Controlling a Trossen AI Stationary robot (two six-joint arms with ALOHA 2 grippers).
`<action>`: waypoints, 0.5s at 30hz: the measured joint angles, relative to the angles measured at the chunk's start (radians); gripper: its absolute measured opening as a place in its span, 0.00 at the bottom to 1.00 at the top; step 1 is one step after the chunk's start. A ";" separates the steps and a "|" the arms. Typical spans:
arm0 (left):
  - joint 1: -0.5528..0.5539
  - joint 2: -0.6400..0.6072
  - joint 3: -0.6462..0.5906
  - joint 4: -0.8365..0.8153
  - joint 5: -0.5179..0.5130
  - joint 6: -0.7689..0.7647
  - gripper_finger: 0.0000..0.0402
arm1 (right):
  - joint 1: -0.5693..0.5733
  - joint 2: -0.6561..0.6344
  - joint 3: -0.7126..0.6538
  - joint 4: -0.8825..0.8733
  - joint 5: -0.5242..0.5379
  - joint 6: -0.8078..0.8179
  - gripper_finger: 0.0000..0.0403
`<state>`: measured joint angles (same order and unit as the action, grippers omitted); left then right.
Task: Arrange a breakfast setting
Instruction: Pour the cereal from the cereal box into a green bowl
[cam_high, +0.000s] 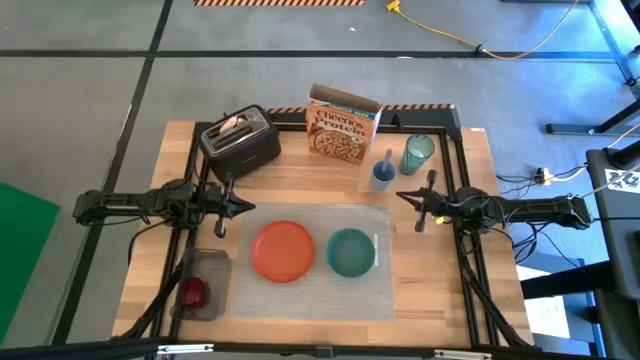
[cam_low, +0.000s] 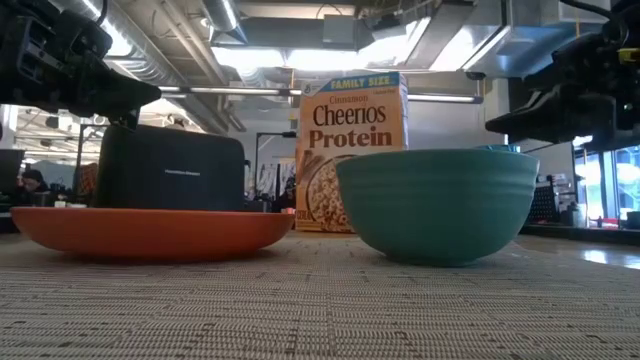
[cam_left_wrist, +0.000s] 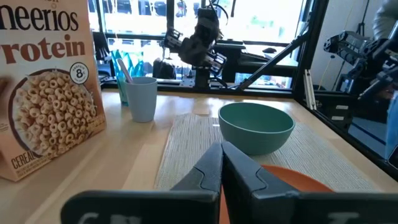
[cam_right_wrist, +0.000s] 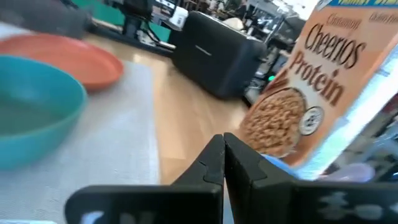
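The orange plate (cam_high: 282, 250) and the teal bowl (cam_high: 350, 252) rest side by side on the pale placemat (cam_high: 310, 290). The green tumbler (cam_high: 418, 153) stands at the far right. The toast slice (cam_high: 233, 126) sticks out of the black toaster (cam_high: 240, 143). The red apple (cam_high: 192, 292) sits in a clear container at the near left. The metal spoon is not to be made out. My left gripper (cam_high: 248, 205) is shut and empty above the placemat's far left corner. My right gripper (cam_high: 402, 196) is shut and empty above its far right corner.
A Cheerios box (cam_high: 342, 128) stands at the table's far edge between the toaster and a small blue cup (cam_high: 383, 174) holding a utensil. Bare wood lies between the placemat's far edge and the box.
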<state>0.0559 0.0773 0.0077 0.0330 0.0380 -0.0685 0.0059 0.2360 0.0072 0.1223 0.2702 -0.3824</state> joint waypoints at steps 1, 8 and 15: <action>0.000 0.000 0.000 0.000 0.000 0.000 0.00 | 0.000 0.000 0.000 0.001 0.009 -0.022 0.00; 0.000 0.000 0.000 0.002 0.000 0.000 0.00 | 0.000 -0.004 0.000 -0.019 0.030 -0.051 0.00; 0.000 0.000 0.000 0.002 -0.002 0.004 0.00 | 0.000 0.002 0.004 0.013 -0.026 -0.250 0.00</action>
<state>0.0556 0.0772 0.0075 0.0353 0.0359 -0.0648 0.0059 0.2381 0.0110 0.1352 0.2443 -0.6327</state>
